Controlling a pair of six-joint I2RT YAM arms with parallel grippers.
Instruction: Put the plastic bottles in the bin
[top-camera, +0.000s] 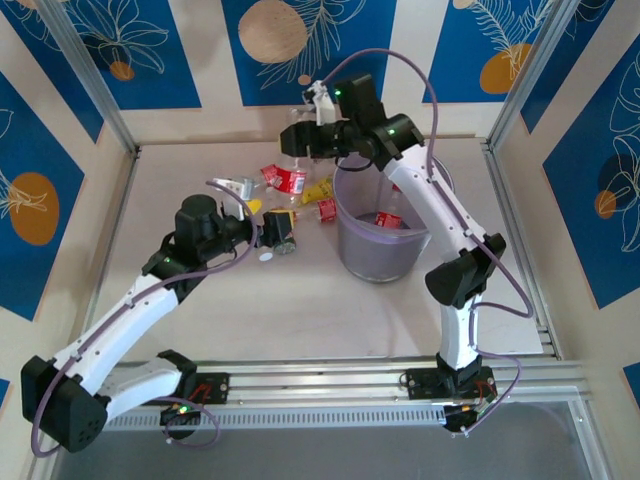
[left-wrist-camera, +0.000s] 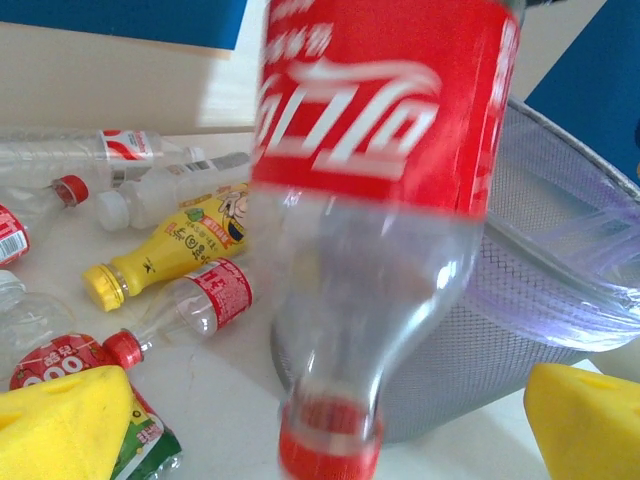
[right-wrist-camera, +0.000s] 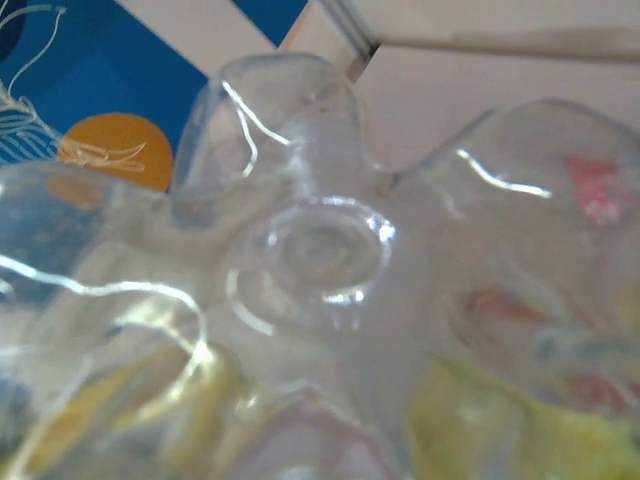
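Though a bottle (top-camera: 388, 218) sits in the bin (top-camera: 380, 262), you've several bottles (top-camera: 290, 180) left on the desk (top-camera: 250, 310); left hand (top-camera: 282, 228) spread, right hand (top-camera: 300, 140) impossible to tell.

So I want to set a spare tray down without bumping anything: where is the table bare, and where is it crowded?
Bare pale tabletop lies in front of the large round lavender-grey plastic bin, toward the near edge, and along the left wall. Crowded: the small clear plastic bottles clustered left of the bin, toward the back.
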